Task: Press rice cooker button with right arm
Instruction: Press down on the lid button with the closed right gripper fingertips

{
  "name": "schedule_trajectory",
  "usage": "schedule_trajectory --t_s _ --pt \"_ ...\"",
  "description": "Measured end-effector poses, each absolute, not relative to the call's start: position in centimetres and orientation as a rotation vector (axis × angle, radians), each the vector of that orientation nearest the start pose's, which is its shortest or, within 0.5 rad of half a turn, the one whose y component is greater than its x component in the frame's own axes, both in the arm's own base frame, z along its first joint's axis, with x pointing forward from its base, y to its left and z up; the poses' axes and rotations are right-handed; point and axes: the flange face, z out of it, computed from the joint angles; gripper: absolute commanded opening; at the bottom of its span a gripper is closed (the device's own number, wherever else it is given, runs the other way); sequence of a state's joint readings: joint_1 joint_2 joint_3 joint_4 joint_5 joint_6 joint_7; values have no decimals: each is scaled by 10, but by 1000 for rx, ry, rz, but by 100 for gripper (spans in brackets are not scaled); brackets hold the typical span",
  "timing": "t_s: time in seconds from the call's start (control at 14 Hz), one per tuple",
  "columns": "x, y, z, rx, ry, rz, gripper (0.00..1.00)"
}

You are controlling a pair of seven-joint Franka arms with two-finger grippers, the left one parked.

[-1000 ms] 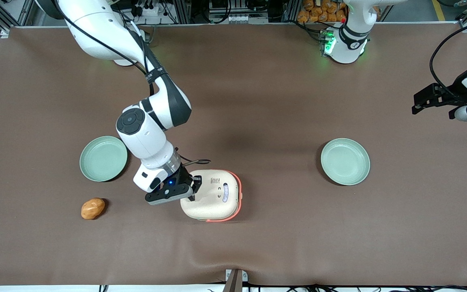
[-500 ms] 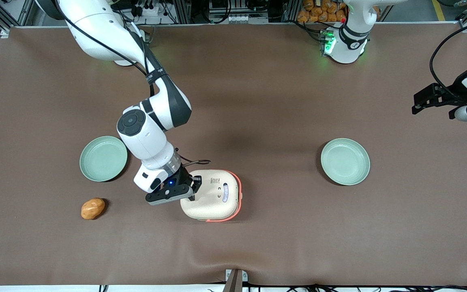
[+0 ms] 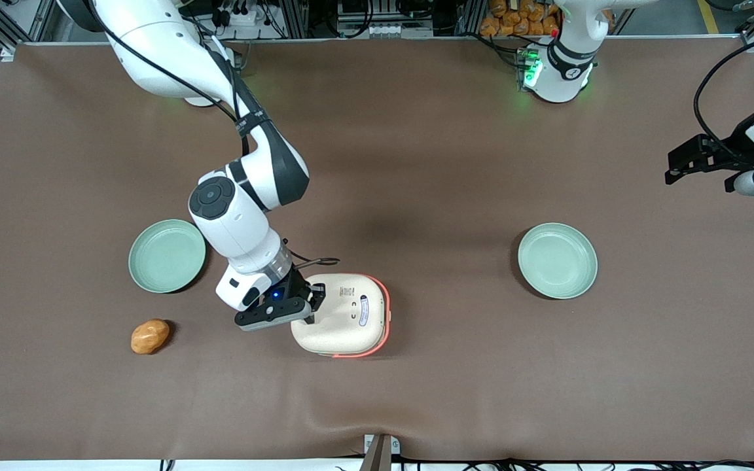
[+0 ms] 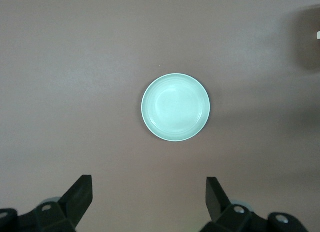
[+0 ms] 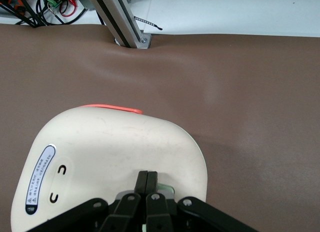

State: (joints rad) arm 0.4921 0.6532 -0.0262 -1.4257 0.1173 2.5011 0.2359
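Cream-white rounded-square rice cooker (image 3: 344, 315) w/ orange-red rim band sits mid brown table (image 3: 429, 163); pale green round plates (image 3: 167, 256) (image 3: 557, 260) well apart on either side, orange-brown lump (image 3: 150, 336) nearer the working arm's end. Black two-finger gripper (image 5: 147, 180), fingers pressed together & holding nothing, tips on cooker's edge.

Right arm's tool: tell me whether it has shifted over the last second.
No. The tool sits at the same edge of the rice cooker, fingers shut, no nearer to or farther from the pale green plate.
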Motion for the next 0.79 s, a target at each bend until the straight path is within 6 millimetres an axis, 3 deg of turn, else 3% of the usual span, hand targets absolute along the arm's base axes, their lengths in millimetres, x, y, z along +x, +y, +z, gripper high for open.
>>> schedule_trajectory --t_s 0.79 --pt "674 343 354 -2867 -222 -545 0"
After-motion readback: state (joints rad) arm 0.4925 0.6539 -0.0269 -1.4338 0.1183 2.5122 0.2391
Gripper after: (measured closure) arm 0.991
